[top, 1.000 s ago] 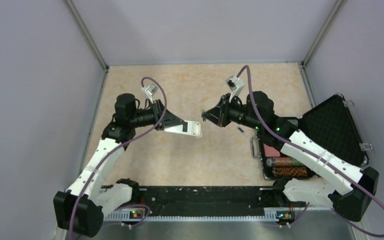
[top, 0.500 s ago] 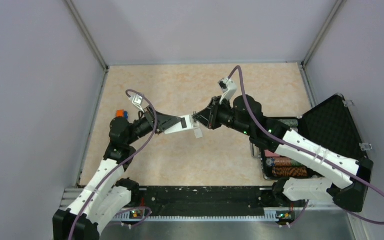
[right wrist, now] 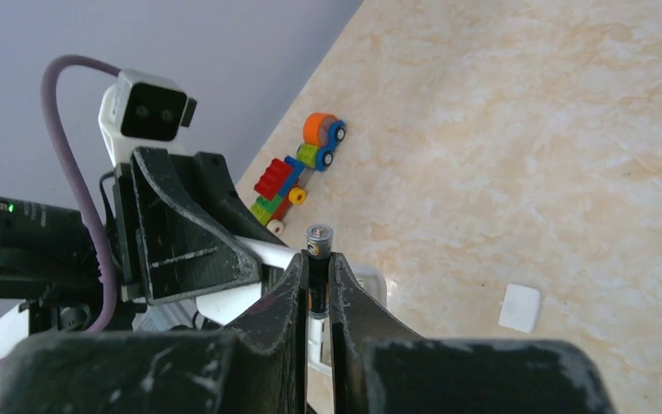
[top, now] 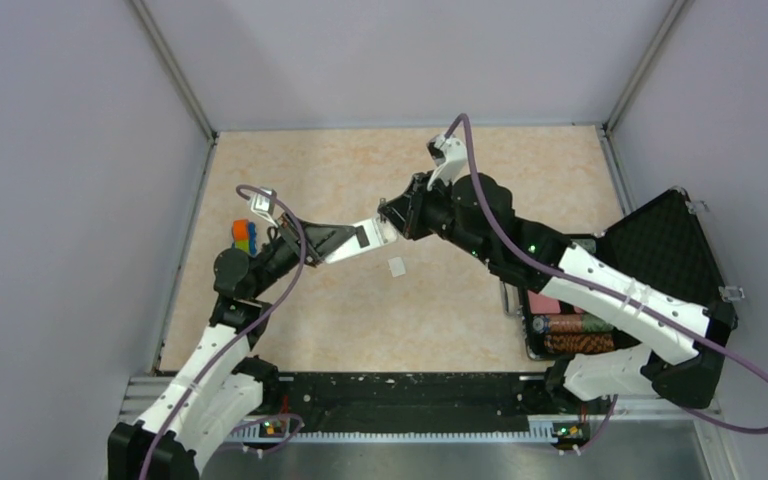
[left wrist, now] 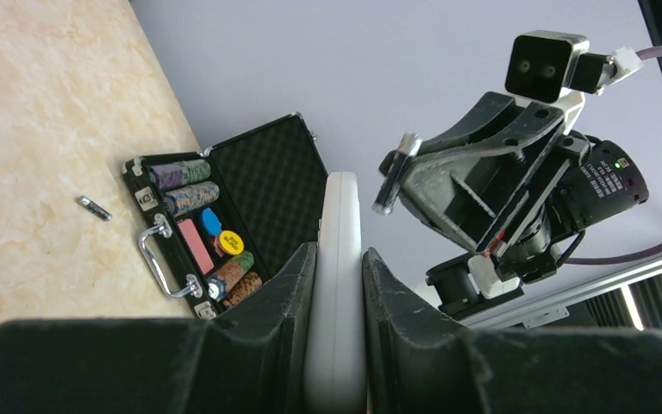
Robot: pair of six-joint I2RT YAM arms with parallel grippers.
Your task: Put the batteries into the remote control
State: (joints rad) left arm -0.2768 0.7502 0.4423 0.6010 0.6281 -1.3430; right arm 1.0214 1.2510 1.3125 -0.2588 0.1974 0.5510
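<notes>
My left gripper (top: pixel 348 243) is shut on the remote control (top: pixel 370 237), a slim white bar held flat above the table; in the left wrist view the remote (left wrist: pixel 340 207) stands between the fingers (left wrist: pixel 293 285). My right gripper (top: pixel 387 214) is shut on one battery (right wrist: pixel 318 240), a dark cylinder with a metal tip, just above the remote's free end (right wrist: pixel 263 253). That battery also shows in the left wrist view (left wrist: pixel 394 172). The second battery (left wrist: pixel 93 207) lies on the table near the case.
An open black case (top: pixel 660 260) with poker-chip rolls and a pink deck sits at the right; it also shows in the left wrist view (left wrist: pixel 263 172). A small white cover plate (top: pixel 397 266) lies on the table below the grippers. A colourful brick toy (top: pixel 244 235) stands at the left.
Both grippers have moved left and toward each other; the battery is now just above the remote's end. The white cover plate now shows on the table, and the brick toy is uncovered.
</notes>
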